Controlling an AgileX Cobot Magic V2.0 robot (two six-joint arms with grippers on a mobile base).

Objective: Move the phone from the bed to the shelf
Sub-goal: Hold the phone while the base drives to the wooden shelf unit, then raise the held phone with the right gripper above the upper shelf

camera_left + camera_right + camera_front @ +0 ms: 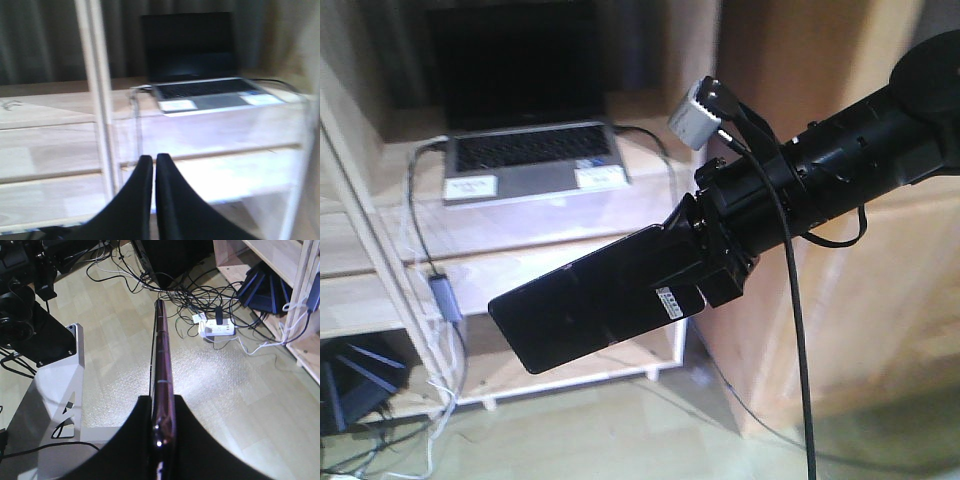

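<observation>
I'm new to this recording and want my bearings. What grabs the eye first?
The black phone, clamped in the right pincer, hangs in mid-air in front of the wooden shelf. Behind it, an open grey laptop sits on a shelf plank. A tangle of cables sprawls on the floor below.

Floor's a pale wood-look laminate (240, 390) with a big bright glare patch on it, plus a proper rat's nest of black cables (175, 285) around a white power strip (216, 329). A grey laptop (532, 160), lid up and screen dark, sits on the pale wood shelf (520, 230), with dark curtains (45, 40) behind. There's a dark angular box (360, 375) down low on the left, and a tall light-wood panel (840, 300) on the right.
</observation>
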